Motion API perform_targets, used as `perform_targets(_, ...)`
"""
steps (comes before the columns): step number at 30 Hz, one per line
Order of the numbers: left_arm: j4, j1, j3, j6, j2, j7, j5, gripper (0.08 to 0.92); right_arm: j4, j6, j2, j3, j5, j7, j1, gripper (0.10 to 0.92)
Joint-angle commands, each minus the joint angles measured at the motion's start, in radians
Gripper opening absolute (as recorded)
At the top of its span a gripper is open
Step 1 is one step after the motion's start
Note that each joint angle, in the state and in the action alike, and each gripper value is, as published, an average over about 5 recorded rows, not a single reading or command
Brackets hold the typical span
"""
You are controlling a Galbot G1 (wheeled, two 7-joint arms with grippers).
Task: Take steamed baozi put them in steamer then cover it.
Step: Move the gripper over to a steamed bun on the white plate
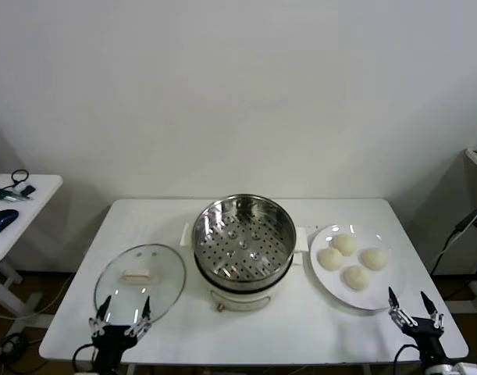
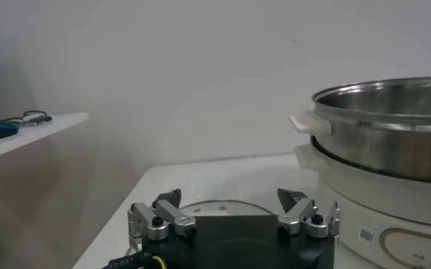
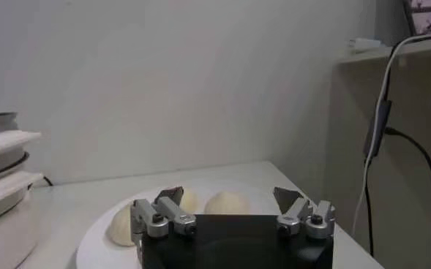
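Four baozi [image 1: 352, 259] on plate [image 1: 386, 298], none yet in steamer [image 1: 242, 242].

Steamer stands empty mid-tabletop [image 1: 300, 328]; cover [image 1: 139, 281] lies flat to its left, off the pot. Left gripper [image 1: 122, 318] at cover's near edge, right gripper [image 1: 415, 307] at plate's near edge; both sets of fingers spread wide, holding nothing. All transfers and covering remain.

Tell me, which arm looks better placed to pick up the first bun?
The right. Its right gripper sits open at the table's near edge just in front of the plate holding the four baozi. The left gripper waits open by the glass cover, across the steamer.
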Motion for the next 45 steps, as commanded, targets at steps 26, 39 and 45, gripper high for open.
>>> perform_targets(26,-0.013,0.007,0.008,-0.011,-0.005,0.004,0.012,0.823,-0.502,-0.253,-0.719,-1.644,-0.478,-1.048,2.008,0.823)
perform_targets(39,-0.009,0.001,0.016,-0.015,-0.012,0.015,0.021,0.823,-0.685,-0.304,-0.428,-2.187,-0.279,-1.181,2.335,0.823)
perform_targets(45,-0.021,0.000,0.008,-0.010,-0.010,0.027,0.020,0.823,-0.800,-0.332,-0.311,-2.132,-0.386,-1.153,2.200,0.823)
